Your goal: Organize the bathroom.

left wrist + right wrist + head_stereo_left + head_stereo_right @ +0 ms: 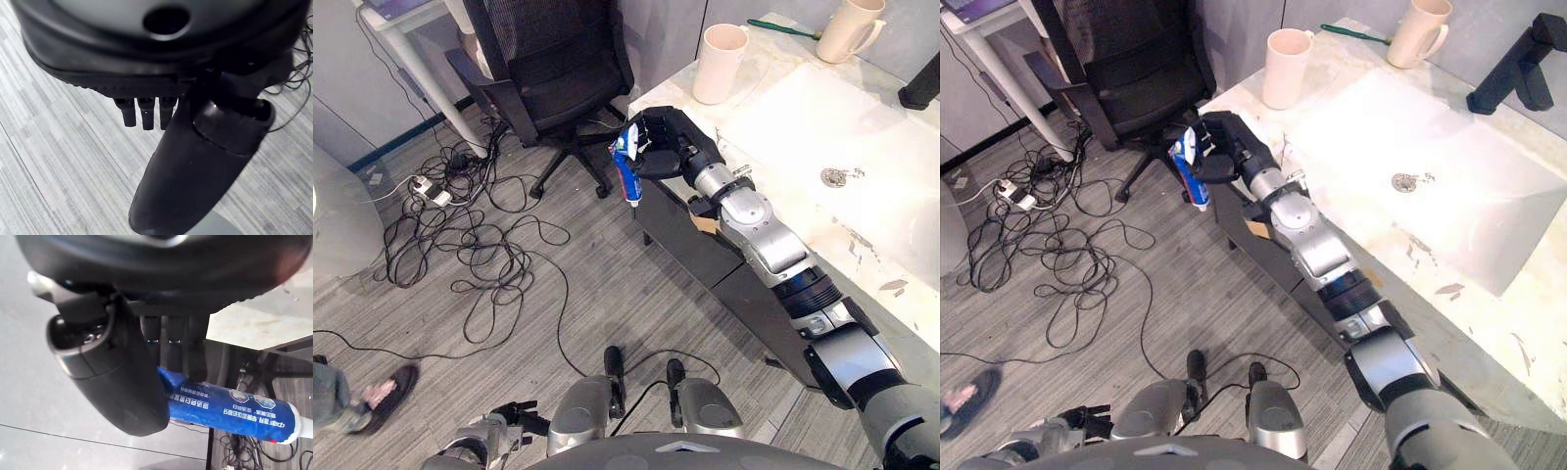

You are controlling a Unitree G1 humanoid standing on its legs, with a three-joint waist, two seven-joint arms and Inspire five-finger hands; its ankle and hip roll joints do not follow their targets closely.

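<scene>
Near the top middle of the left eye view, the right hand (668, 144) is curled tight round a blue toothpaste tube (627, 168). The tube hangs down past the edge of the table (862, 127), with its white cap end pointing at the floor (636, 313). The thumb (117, 382) presses on one side of the tube and the fingers on the other.

The left hand (504, 423) sits low at the bottom left of that view. Its fingers (142, 111) look loosely bent over the floor, and it holds nothing.

The tube could slip out. It is soft and smooth, so it may squash and slide in the hard, dark fingers. It is over the floor, not the table, so it would drop on bare floor, clear of the black wires (460, 245). If the hand swings back fast, the tube may bump the pink cup (720, 62) and tip it.

The table top is pale and shiny like stone, with a flat white sink (842, 147). A second cream cup (847, 29) with a handle stands at the top right, beside a thin green toothbrush (783, 27). The chair (548, 78) is black mesh.
</scene>
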